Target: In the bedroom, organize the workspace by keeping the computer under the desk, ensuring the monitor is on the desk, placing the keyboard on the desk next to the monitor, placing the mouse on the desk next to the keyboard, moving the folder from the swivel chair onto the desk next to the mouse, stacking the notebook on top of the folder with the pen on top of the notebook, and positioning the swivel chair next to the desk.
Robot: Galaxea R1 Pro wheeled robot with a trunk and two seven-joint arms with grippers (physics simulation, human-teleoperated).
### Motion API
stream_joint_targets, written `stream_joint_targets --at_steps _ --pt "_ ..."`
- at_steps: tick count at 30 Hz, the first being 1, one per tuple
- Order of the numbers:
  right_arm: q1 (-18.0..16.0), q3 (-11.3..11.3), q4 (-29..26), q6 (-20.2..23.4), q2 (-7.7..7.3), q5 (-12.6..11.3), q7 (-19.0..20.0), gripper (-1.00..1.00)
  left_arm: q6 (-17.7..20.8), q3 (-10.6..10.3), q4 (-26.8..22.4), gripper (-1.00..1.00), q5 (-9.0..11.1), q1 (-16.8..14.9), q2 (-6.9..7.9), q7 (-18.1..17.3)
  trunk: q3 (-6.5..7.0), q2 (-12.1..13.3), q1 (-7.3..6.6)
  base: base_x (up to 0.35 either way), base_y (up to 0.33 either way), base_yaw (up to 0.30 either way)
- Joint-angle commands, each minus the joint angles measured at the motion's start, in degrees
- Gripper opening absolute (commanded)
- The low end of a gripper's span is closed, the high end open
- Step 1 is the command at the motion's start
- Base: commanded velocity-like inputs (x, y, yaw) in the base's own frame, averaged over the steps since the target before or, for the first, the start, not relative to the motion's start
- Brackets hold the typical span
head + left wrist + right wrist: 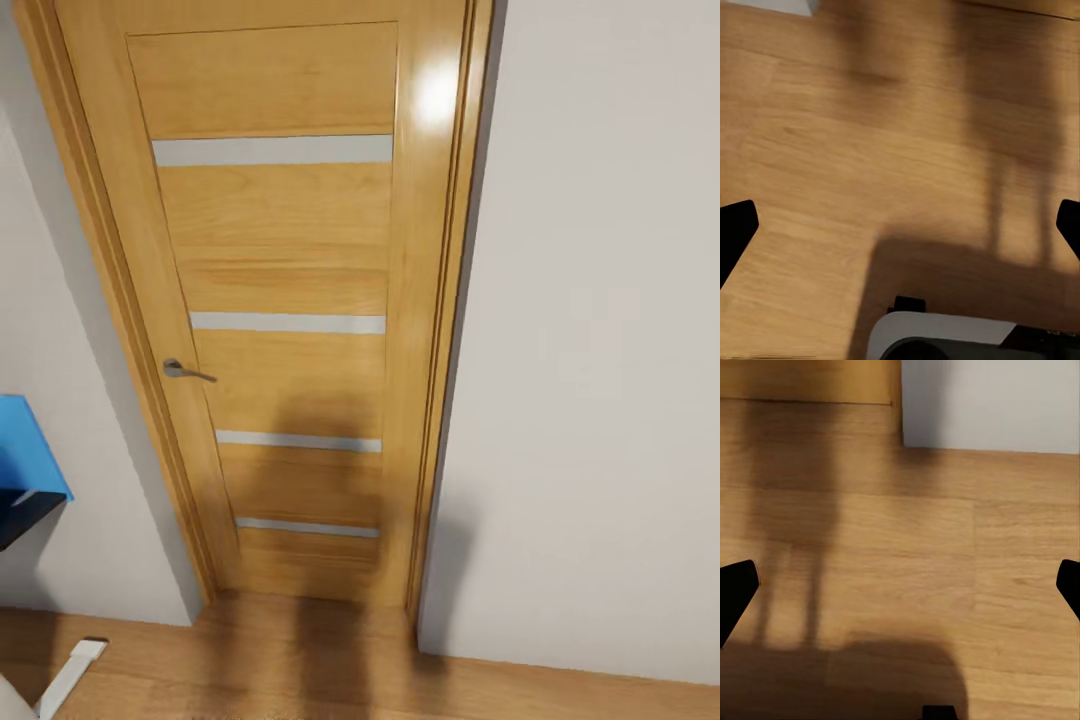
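Note:
I face the bedroom's wooden door point(285, 300), which has frosted strips and a silver lever handle point(185, 371) and is shut. In the left wrist view my left gripper point(900, 225) hangs over honey-coloured wood floor point(870, 135). Its black fingertips point(735, 229) stand wide apart and open, with nothing between them. My right gripper point(900, 585) is open the same way over the floor, its black fingertips point(736, 585) at the picture's edges, close to the white wall's foot point(990, 405).
White walls point(600, 350) flank the door. A bright blue panel point(25, 450) with a black edge point(25, 515) under it shows at the head view's left edge; what it is I cannot tell. A white bar point(70, 675) lies low at the left. My base point(945, 337) casts shadows on the floor.

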Motion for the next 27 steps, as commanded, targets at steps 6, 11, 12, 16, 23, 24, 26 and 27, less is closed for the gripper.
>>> stream_joint_targets --at_steps 6,11,12,16,23,24,26,27 --pt "0.04 -0.07 -0.11 -0.07 0.01 0.05 0.01 1.00 -0.46 -0.06 0.14 1.00 0.94 -0.01 0.01 0.04 -0.05 -0.04 0.01 0.000 -0.001 0.278" --pt "0.04 -0.09 -0.04 -0.01 0.01 0.06 0.00 1.00 0.29 -0.07 0.16 1.00 0.99 -0.04 -0.06 0.04 -0.05 -0.04 0.01 0.000 0.000 0.278" --pt "0.04 -0.10 -0.03 0.00 0.01 0.06 0.00 1.00 0.78 -0.07 0.16 1.00 1.00 -0.02 -0.07 0.04 -0.05 -0.04 0.01 -0.021 -0.020 0.278" --pt "0.04 -0.11 -0.03 0.01 0.01 0.06 -0.01 1.00 1.92 -0.07 0.16 1.00 1.00 0.00 -0.08 0.05 -0.05 -0.04 0.01 -0.211 -0.213 0.278" --pt "0.04 -0.08 -0.03 0.01 0.01 0.06 -0.13 1.00 1.97 -0.07 0.16 1.00 1.00 -0.03 -0.08 0.04 -0.05 -0.04 0.01 -0.040 -0.046 0.278" --pt "0.04 -0.09 -0.03 0.01 0.01 0.06 -0.15 1.00 1.97 -0.07 0.16 1.00 1.00 0.00 -0.08 0.04 -0.05 -0.04 0.01 -0.003 -0.003 0.278" --pt "0.04 -0.08 -0.03 0.01 0.01 0.06 -0.15 1.00 1.97 -0.07 0.16 1.00 1.00 -0.02 -0.08 0.04 -0.05 -0.04 0.01 -0.001 -0.002 0.278" --pt "0.04 -0.10 -0.03 0.01 0.04 0.06 -0.15 1.00 1.97 -0.07 0.16 1.00 1.00 -0.03 -0.08 0.04 -0.05 -0.04 0.01 -0.001 -0.001 0.278"
